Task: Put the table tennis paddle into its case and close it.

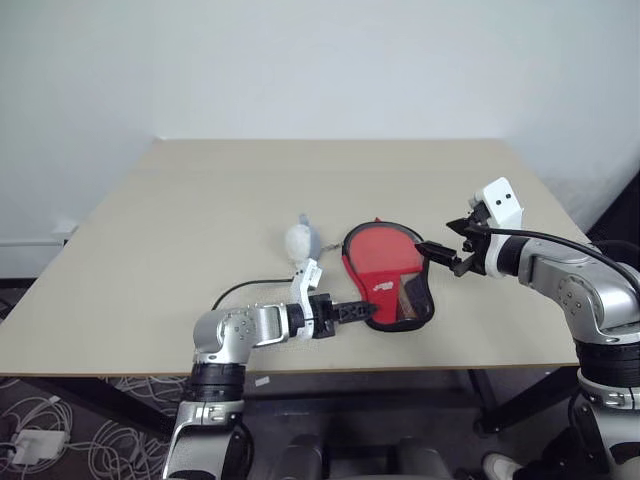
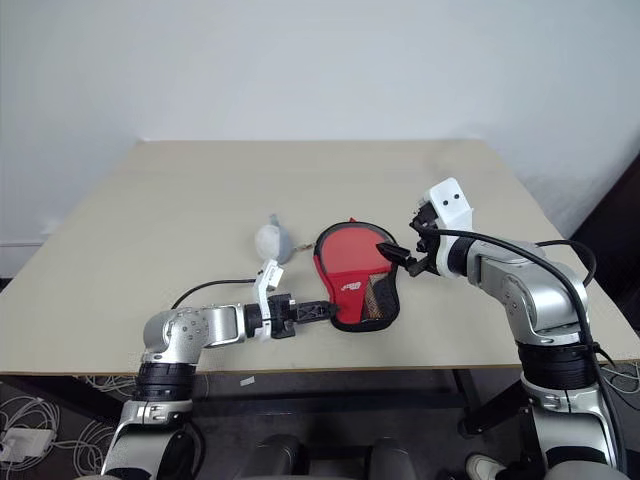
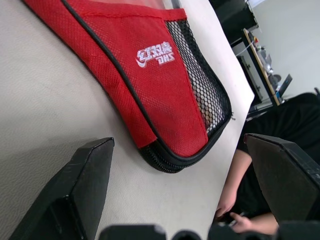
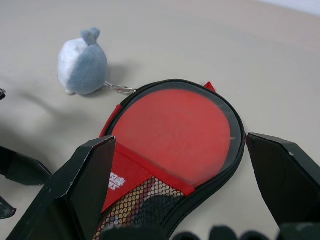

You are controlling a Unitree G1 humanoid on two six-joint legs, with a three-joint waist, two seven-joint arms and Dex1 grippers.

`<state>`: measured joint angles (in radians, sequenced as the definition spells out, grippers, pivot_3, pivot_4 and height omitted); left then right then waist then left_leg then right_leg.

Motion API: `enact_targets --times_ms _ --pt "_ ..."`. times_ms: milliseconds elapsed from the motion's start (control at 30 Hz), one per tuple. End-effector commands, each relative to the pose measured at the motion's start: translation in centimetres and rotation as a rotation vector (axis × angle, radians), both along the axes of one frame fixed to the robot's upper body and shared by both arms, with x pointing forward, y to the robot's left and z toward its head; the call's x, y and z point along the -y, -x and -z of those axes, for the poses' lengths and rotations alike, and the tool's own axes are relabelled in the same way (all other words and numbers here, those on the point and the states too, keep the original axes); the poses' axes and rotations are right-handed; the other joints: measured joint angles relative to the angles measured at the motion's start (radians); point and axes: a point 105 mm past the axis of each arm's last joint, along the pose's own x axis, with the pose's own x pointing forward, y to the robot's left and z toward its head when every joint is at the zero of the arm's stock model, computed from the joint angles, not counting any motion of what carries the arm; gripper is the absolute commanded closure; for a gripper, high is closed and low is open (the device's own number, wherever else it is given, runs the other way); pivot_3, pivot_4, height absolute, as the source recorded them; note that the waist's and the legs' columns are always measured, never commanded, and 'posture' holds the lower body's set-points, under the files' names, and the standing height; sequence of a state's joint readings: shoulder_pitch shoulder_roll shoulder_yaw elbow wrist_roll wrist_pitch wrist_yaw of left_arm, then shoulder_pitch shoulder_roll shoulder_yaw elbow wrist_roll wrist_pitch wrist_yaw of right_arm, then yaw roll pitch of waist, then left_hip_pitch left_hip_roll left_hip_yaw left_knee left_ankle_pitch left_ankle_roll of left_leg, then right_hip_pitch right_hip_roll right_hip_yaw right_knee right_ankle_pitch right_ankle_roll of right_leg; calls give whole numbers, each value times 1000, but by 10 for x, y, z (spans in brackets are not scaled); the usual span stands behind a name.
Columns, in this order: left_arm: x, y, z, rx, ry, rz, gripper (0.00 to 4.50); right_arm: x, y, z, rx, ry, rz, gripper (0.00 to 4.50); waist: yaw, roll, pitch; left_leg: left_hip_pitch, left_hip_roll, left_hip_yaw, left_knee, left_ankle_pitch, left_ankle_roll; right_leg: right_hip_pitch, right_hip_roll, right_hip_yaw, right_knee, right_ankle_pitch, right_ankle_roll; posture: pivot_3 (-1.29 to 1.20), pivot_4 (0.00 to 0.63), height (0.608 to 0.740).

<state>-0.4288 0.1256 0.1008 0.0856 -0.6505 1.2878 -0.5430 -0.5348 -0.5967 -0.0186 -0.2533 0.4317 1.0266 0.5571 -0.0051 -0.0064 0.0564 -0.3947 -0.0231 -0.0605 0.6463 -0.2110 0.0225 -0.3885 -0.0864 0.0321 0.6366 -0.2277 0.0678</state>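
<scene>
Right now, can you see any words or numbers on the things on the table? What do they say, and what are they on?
White logo on the red front of the case: a small mark with blocky letters beside it, lying slightly tilted in the left wrist view; it cannot be made out well enough to quote.
The same logo in the right wrist view: too small to read.
The table tennis paddle and the small grey-white plush keychain: no writing seen.
</scene>
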Motion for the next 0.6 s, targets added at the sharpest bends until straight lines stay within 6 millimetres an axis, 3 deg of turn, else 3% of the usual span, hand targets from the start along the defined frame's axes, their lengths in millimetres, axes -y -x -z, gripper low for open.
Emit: enact_targets --times_ms 33,333,600 --pt "12 7 14 -114 2 24 61 -3 2 -14 54 -20 -6 0 7 0 0 0 0 0 0 0 0 0 0 0 0 0 0 0 0 740" --pt "34 4 6 -166 117 24 61 -14 3 -11 51 -41 -19 0 19 0 -1 -1 -2 0 1 0 0 1 0 2 -1 0 0 0 0 740" --pt "40 3 10 -214 155 30 61 -21 3 -8 45 -52 -28 0 19 0 -1 -1 -2 0 0 0 0 1 0 2 -2 0 0 0 0 740"
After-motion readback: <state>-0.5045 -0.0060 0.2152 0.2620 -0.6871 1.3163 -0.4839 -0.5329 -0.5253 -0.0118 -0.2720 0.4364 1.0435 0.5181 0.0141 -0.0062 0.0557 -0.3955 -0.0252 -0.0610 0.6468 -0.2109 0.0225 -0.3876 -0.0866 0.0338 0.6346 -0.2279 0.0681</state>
